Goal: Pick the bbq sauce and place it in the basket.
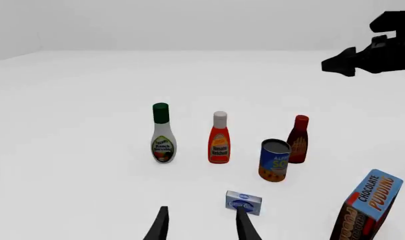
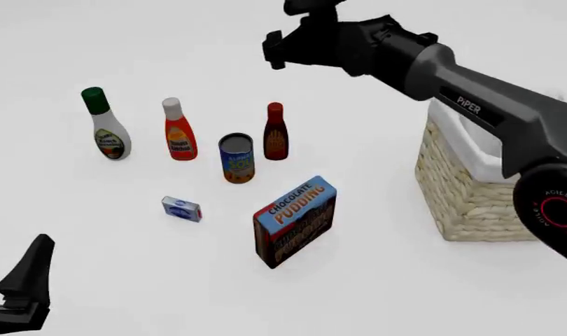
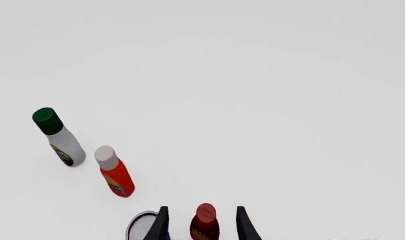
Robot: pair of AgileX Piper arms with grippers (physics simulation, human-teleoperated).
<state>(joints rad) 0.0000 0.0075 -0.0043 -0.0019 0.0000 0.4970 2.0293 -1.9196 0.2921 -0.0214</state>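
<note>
The upright bbq sauce (image 3: 205, 223) is framed below the right gripper (image 3: 200, 225) (fingers spread, nothing held), beside the soup can (image 2: 236, 158).

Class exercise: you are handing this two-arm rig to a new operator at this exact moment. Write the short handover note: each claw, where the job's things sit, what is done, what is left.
Right claw: open and empty, raised above the bbq sauce, fingers either side of its red cap in the right wrist view.
Left claw: open, empty, low at the near left, away from the bottles.
Bbq sauce: upright on the table, beside the soup can, not gripped.
Basket: on the right, under the right arm.
Done: right claw lined up over the bottle.
Left: descend, close, lift, carry to the basket, release.
</note>
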